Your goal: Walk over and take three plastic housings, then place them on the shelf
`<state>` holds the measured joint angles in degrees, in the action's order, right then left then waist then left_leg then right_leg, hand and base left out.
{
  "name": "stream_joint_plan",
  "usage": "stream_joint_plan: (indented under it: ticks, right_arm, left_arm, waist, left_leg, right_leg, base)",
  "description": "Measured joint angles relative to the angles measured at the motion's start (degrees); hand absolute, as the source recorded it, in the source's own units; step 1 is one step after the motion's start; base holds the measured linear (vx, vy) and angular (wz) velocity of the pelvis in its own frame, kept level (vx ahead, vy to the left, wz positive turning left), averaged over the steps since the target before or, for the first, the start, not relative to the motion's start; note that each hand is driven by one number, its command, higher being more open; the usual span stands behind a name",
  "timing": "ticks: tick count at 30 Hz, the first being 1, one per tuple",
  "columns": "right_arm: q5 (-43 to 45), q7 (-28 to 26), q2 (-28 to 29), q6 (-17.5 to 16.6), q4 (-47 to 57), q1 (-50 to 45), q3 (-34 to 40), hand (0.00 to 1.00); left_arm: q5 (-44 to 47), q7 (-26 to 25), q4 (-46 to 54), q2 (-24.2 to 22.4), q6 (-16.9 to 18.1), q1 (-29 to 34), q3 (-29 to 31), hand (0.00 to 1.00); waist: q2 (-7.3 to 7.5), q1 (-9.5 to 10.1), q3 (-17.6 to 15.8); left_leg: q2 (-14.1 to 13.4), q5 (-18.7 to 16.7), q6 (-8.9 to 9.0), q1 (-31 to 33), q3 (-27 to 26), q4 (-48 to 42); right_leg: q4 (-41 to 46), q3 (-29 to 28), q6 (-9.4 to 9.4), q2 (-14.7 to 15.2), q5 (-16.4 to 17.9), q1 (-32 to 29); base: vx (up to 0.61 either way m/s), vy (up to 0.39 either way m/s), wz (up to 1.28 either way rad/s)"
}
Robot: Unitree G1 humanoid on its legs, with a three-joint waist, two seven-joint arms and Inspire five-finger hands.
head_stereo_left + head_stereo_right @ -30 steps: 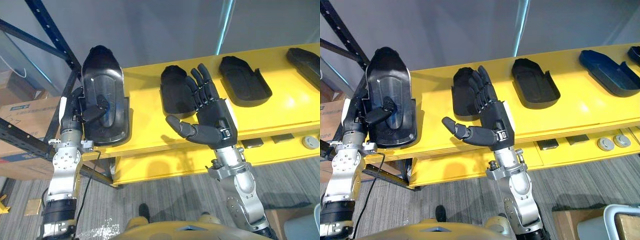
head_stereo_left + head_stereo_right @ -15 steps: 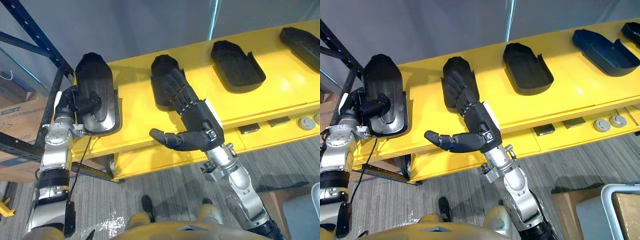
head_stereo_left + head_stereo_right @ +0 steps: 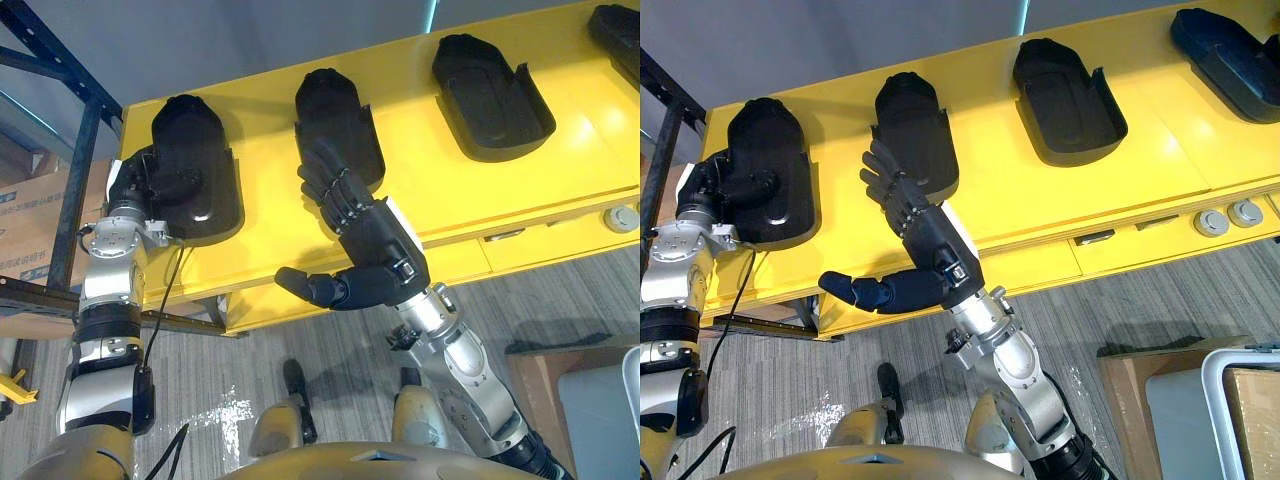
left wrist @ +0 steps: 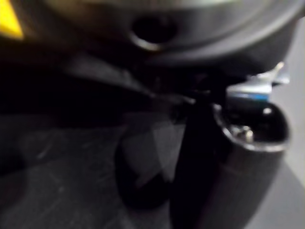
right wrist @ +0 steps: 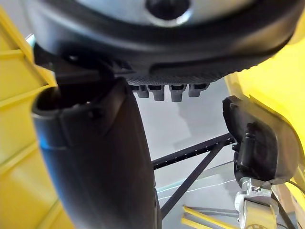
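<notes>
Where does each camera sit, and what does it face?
Left eye view: on the head, looking down at the yellow table; both arms show, left hand gripping the leftmost housing, right hand open.
Right eye view: beside it, same scene.
Left wrist view: on the left wrist, against dark blurred plastic.
Right wrist view: on the right wrist, past its own hand toward the left hand.
Shared: leftmost housing, in eye and right wrist views.
</notes>
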<state>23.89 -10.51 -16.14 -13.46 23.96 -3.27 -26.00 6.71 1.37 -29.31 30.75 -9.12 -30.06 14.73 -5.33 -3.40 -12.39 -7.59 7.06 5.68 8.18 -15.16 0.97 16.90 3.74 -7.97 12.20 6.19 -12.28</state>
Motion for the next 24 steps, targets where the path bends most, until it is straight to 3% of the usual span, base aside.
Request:
stream_joint_plan:
  ticks: [3, 10, 14, 18, 21, 24]
  right_arm:
    - [0.0, 0.7, 0.0, 0.2, 0.0, 0.4, 0.0, 1.0]
    - [0.0, 1.5, 0.0, 0.2, 0.0, 0.4, -1.7, 1.0]
    - [-0.4, 1.5, 0.1, 0.1, 0.1, -1.2, -1.6, 1.0]
    - [-1.2, 1.5, 0.2, 0.1, 0.6, -2.8, -1.8, 1.0]
    - [-2.5, 1.5, 0.5, 0.1, 0.7, -3.3, -1.7, 1.0]
    - [-3.0, 0.8, 0.7, 0.1, 1.0, -4.7, -0.9, 1.0]
  left_arm:
    - [-0.2, -1.0, -0.4, 1.2, -0.2, -1.1, 0.0, 1.0]
    - [2.0, -8.8, -0.6, 3.1, 0.3, -3.9, 0.0, 1.0]
    - [4.4, -10.1, 0.7, 6.3, 3.6, -4.7, 0.0, 1.0]
    - [7.9, -11.0, 2.4, 6.4, 5.5, -6.0, -0.2, 1.0]
    - [13.8, -10.5, 6.6, 6.4, 8.1, -6.0, -0.9, 1.0]
    - [28.7, -5.6, 16.1, 6.2, 10.5, -5.5, -2.7, 1.0]
  waist:
    - [0.24, -0.02, -0.4]
    - [1.31, -0.16, -1.7]
    - [1.41, -0.22, -1.8]
    - [1.46, -0.13, -1.8]
    - [1.57, -0.14, -1.7]
    - [2.01, 0.01, -1.4]
  left_leg:
    - [-0.1, 0.0, 0.01, 0.5, 0.0, -0.1]
    - [-0.6, -0.1, 0.2, 0.5, -0.4, -0.7]
    - [-0.9, -0.2, 0.25, 0.0, -0.4, -0.7]
    - [-0.9, -0.5, 0.25, -1.4, -0.4, -0.6]
    - [-0.8, -0.7, 0.24, -2.6, -0.4, -0.3]
    - [-0.5, -0.6, 0.25, -4.6, -0.5, 0.6]
  right_leg:
    - [0.0, 0.0, 0.0, -0.1, 0.0, -0.5]
    - [-0.1, -0.3, -0.06, -0.4, -0.2, -0.4]
    - [-1.2, -0.1, -0.14, -0.5, -0.6, 0.7]
    - [-2.4, 0.3, -0.21, -0.4, -0.8, 2.8]
    - [-3.3, 0.6, -0.26, -0.5, -1.0, 4.3]
    - [-4.3, 0.8, -0.32, -0.5, -1.2, 6.5]
  base:
    - [0.0, 0.0, 0.0]
    - [0.0, -0.002, -0.01]
    - [0.01, 0.001, 0.01]
    - [0.02, 0.007, 0.04]
    - [0.0, 0.0, 0.0]
    - [0.0, 0.0, 0.0]
